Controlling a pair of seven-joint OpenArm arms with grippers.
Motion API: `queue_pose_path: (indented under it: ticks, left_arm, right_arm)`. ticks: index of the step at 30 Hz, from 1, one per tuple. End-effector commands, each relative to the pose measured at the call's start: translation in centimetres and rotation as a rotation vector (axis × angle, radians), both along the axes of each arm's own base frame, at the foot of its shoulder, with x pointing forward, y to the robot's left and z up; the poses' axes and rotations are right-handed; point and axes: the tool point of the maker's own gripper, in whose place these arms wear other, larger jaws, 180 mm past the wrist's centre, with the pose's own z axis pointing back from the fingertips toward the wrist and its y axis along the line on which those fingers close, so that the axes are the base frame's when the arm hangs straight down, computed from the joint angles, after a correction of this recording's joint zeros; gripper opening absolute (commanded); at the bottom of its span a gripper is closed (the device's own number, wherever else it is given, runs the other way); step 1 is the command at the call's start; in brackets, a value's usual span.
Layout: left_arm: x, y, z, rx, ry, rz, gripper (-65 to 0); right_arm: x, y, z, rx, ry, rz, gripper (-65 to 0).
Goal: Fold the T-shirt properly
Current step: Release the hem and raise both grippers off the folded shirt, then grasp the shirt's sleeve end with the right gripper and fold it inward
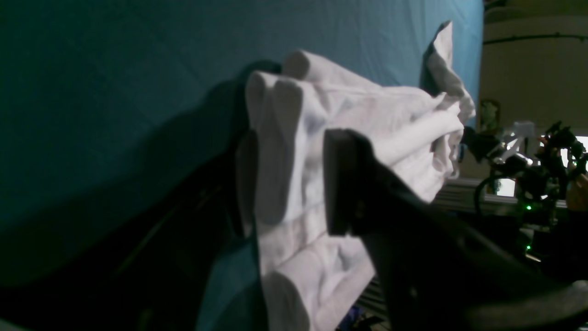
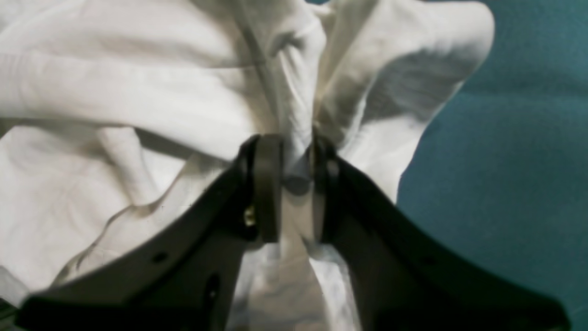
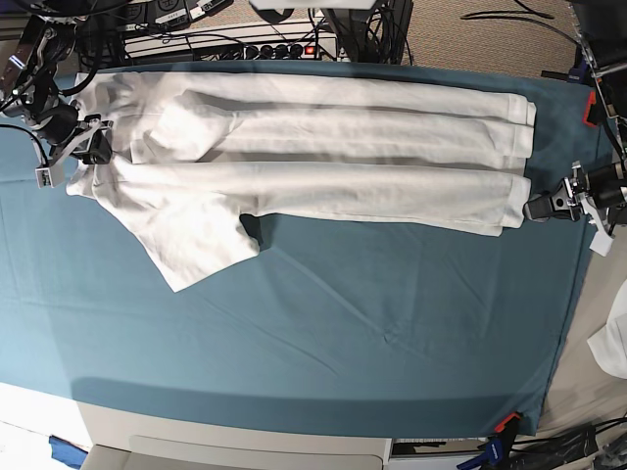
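T-shirt [image 3: 304, 162] lies stretched across the far half of the teal surface [image 3: 323, 333], folded lengthwise into two long bands, with one sleeve [image 3: 196, 245] spreading out from the band nearer to me. I see the right gripper [image 3: 96, 149] at the collar end of the T-shirt. From its wrist camera I see both black fingers [image 2: 266, 184] pressed together on a bunched fold of the white cloth [image 2: 296, 151], so it is clenched on the T-shirt. The left gripper [image 3: 537, 208] is at the opposite end of the T-shirt, at the hem. In its wrist view, one dark finger [image 1: 340, 184] is on one side of a thick bundle of pleated cloth [image 1: 294, 151] and the other is on the far side of the bundle, but this gripper is open and does not grasp the T-shirt. A small white cloth [image 3: 612, 343] hangs beyond the surface edge, well apart from the T-shirt.
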Motion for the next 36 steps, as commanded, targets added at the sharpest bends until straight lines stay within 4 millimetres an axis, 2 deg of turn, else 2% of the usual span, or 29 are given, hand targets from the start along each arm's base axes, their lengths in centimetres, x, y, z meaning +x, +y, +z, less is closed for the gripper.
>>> queue_pose_path:
  ticks: [1,4,6,14,17,22,25,31,33,36]
  left_arm:
    - [1.0,1.1,1.7,0.013,-0.053,0.012,-40.1]
    - [1.0,1.1,1.7,0.013,-0.053,0.012,-40.0]
    - [1.0,1.1,1.7,0.013,-0.053,0.012,-40.0]
    - [1.0,1.2,1.8,0.017,-0.055,0.012,-40.1]
    - [1.1,2.1,2.5,0.047,-0.067,0.009,-40.1]
    - [1.7,3.9,4.6,0.08,-0.031,0.057,-40.1]
    - [2.1,3.9,6.1,0.13,-0.093,0.016,-40.1]
    - [2.7,3.1,7.8,0.18,-0.18,-0.045,-40.1]
    - [2.8,3.0,8.0,0.191,-0.199,-0.06,-40.1]
    - [2.9,3.0,8.1,0.191,-0.202,-0.06,-40.1]
  right_arm:
    - [0.6,-0.7,1.4,-0.025,-0.031,0.007,-53.1]
    - [0.5,-1.2,1.7,-0.035,-0.033,-0.005,-53.0]
    - [0.4,-2.1,2.7,-0.055,-0.05,-0.026,-53.0]
    - [0.5,-5.0,9.6,-0.117,-0.223,-0.112,-53.0]
    - [0.7,-5.3,11.3,-0.14,-0.279,-0.117,-52.9]
    - [1.3,-5.2,12.1,-0.142,-0.327,-0.117,-51.8]
    - [2.1,-5.4,13.0,-0.154,-0.373,-0.123,-46.0]
    - [5.0,-6.3,15.4,-0.215,-0.468,-0.147,-45.6]
    - [6.2,-6.2,15.2,-0.205,-0.478,-0.147,-45.6]
    - [8.6,-5.4,13.5,-0.125,-0.462,-0.135,-45.6]
